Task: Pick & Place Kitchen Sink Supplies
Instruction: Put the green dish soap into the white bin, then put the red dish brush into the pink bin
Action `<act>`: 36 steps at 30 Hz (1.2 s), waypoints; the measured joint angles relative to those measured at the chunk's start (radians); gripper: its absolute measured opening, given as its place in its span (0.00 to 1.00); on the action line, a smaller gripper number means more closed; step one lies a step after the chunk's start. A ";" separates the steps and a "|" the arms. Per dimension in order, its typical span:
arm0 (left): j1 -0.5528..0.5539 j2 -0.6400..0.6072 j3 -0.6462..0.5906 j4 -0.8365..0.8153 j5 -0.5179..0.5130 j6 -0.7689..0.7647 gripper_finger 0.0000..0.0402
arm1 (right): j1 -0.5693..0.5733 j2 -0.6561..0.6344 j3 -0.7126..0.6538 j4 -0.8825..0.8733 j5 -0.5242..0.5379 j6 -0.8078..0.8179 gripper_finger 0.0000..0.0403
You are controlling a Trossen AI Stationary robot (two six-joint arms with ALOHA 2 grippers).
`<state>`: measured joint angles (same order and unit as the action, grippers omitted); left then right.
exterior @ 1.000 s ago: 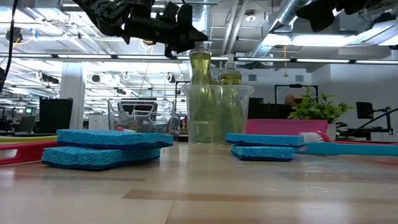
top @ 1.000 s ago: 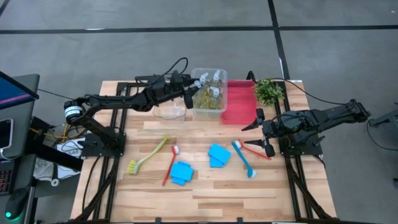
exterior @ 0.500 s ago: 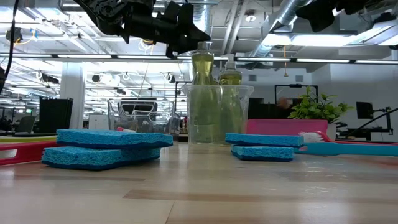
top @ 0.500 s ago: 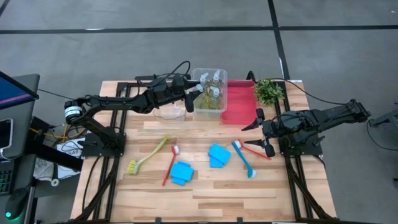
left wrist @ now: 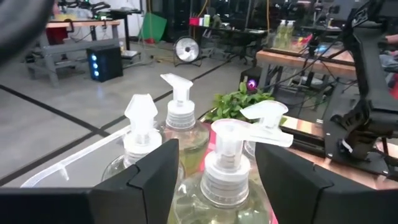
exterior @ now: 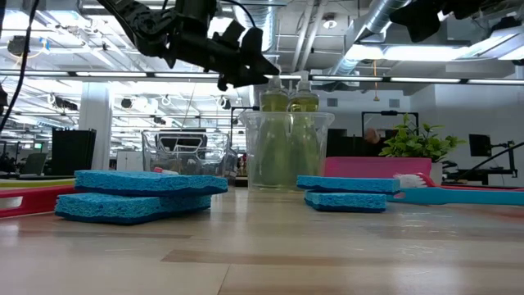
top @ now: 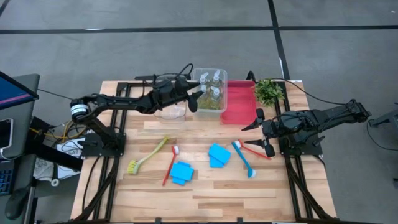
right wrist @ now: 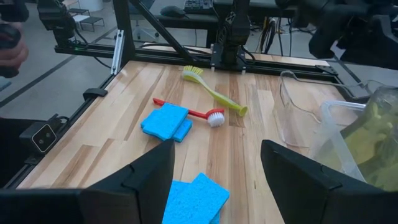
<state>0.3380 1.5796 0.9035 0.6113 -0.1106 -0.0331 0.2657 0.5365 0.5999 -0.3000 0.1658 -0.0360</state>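
Note:
Several clear bottles of yellow-green liquid stand in the clear bin (top: 209, 93) at the table's far side. My left gripper (top: 194, 101) reaches into that bin and is open, having let go of one bottle (left wrist: 225, 163), which stands level with its neighbour in the low view (exterior: 274, 123). My right gripper (top: 260, 137) hovers open above the table's right part, beside a red brush (top: 256, 149) and a blue brush (top: 244, 159). A yellow-green brush (top: 148, 155), another red brush (top: 169, 165) and blue sponges (top: 181, 172) (top: 219, 155) lie flat on the table. My left gripper stands open just short of the bottle, with nothing between its two fingers (left wrist: 149, 180). It comes in roughly level from the table's left. The bottle is upright inside the clear bin; its base is hidden by the bin and the other bottles.
A red bin (top: 239, 104) stands right of the clear bin, with a small leafy plant (top: 268, 91) beyond it. A smaller clear bin (top: 169, 112) sits left of the bottles, under my left arm. The table's near strip (top: 205, 202) is bare wood.
My left gripper has come down over the clear bin and shifted slightly toward the table's right, letting go of the bottle. The bottle, whose top stood well above its neighbour's, has sunk into the bin until the two tops are level.

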 joint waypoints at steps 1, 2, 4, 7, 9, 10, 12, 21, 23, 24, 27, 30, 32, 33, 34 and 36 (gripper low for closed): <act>0.000 0.000 0.000 0.000 -0.005 0.000 0.55 | 0.000 0.000 0.000 0.000 0.000 0.000 0.58; 0.000 0.000 0.000 0.000 -0.006 0.000 0.55 | 0.000 0.000 0.000 0.000 0.000 0.000 0.58; 0.000 -0.002 0.000 -0.001 -0.007 0.000 0.56 | 0.000 0.000 0.000 0.000 0.000 0.000 0.58; -0.005 -0.013 0.000 -0.003 -0.012 0.002 0.58 | 0.000 0.000 0.000 -0.001 0.000 0.000 0.58; -0.010 -0.023 0.000 -0.010 -0.017 0.007 0.60 | 0.000 0.000 0.000 -0.002 0.000 0.001 0.58; -0.014 -0.026 0.000 -0.010 -0.021 0.011 0.60 | 0.000 0.000 0.000 -0.002 0.000 0.001 0.58; -0.021 -0.036 0.000 -0.037 -0.035 0.029 0.62 | 0.000 0.000 0.000 -0.003 0.000 0.003 0.58; -0.059 -0.043 0.002 -0.113 -0.137 0.059 0.73 | -0.006 0.000 0.000 -0.005 0.000 0.003 0.58; -0.063 -0.044 0.002 -0.117 -0.156 0.060 0.75 | -0.006 0.000 0.000 -0.005 0.000 0.003 0.58; -0.063 -0.044 0.002 -0.120 -0.155 0.060 0.76 | -0.006 0.000 0.000 -0.005 0.000 0.003 0.58; -0.063 -0.044 0.003 -0.138 -0.155 0.078 0.79 | -0.006 0.000 0.000 -0.005 0.000 0.003 0.58; -0.063 -0.044 0.003 -0.165 -0.155 0.102 0.80 | -0.006 0.000 0.000 -0.005 0.000 0.003 0.58; -0.063 -0.044 0.003 -0.173 -0.156 0.106 0.80 | -0.006 0.000 0.000 -0.006 0.000 0.003 0.58; -0.063 -0.044 0.003 -0.174 -0.156 0.107 0.80 | -0.006 0.000 0.000 -0.006 0.000 0.003 0.58; -0.063 -0.044 0.003 -0.175 -0.156 0.107 0.80 | -0.006 0.000 0.000 -0.006 0.000 0.002 0.58; -0.063 -0.044 0.003 -0.177 -0.156 0.109 0.80 | -0.006 0.000 0.000 -0.006 0.000 0.002 0.58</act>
<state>0.2749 1.5356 0.9070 0.4343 -0.2665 0.0755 0.2596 0.5363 0.5999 -0.3058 0.1658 -0.0338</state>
